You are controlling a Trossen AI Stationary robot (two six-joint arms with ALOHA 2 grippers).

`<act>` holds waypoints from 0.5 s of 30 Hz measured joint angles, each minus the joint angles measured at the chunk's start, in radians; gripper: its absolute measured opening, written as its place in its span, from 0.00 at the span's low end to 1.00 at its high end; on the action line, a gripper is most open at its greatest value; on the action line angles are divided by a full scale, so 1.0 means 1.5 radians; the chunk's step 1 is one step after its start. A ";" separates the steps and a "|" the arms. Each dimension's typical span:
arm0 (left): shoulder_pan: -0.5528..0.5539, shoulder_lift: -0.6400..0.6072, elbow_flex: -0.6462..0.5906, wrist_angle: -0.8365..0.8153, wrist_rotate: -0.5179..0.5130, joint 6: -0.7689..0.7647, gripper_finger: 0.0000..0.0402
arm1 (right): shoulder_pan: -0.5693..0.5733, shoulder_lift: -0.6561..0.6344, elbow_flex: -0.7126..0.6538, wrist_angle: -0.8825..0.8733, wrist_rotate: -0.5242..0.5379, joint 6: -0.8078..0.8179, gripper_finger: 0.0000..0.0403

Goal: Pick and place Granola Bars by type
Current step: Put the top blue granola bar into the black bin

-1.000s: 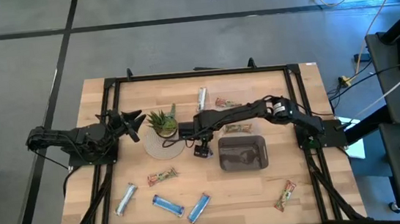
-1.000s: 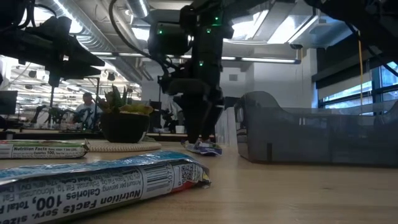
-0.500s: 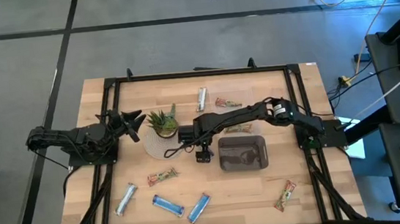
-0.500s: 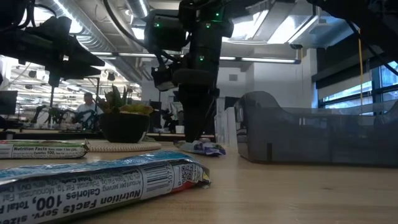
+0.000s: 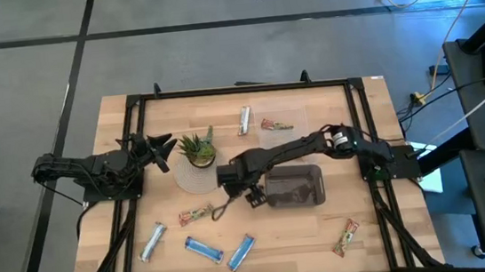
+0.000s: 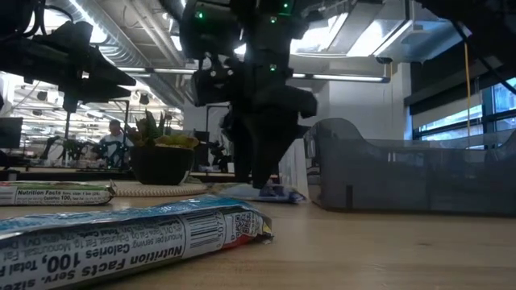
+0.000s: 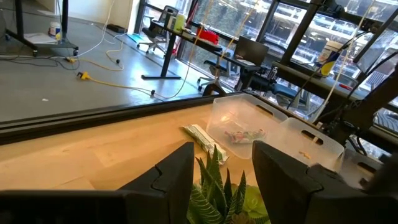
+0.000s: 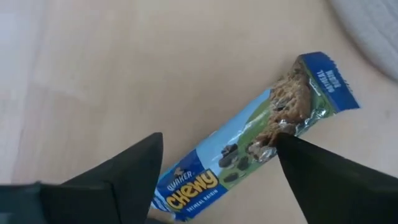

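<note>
Hovering just over a Quaker Chewy bar (image 8: 249,158) on bare wood beside the grey bin (image 5: 296,187), the right gripper (image 8: 217,171) had its fingers apart, astride it. Light, crinkly and slippery, it probably wanted pinching across its narrow middle.

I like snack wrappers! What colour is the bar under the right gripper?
Mostly blue, with green and a yellow logo; the bar shows best in the right wrist view.

"Quaker Chewy" on blue bar (image 8: 255,151)
</note>
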 joint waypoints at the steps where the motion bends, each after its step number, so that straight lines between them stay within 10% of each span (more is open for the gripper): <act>1: 0.000 0.000 0.000 0.000 0.000 0.000 0.39 | 0.005 0.000 0.000 0.002 0.001 -0.015 0.76; 15: 0.000 0.000 0.000 0.000 0.000 0.000 0.39 | 0.015 0.001 0.006 0.014 0.042 0.073 0.74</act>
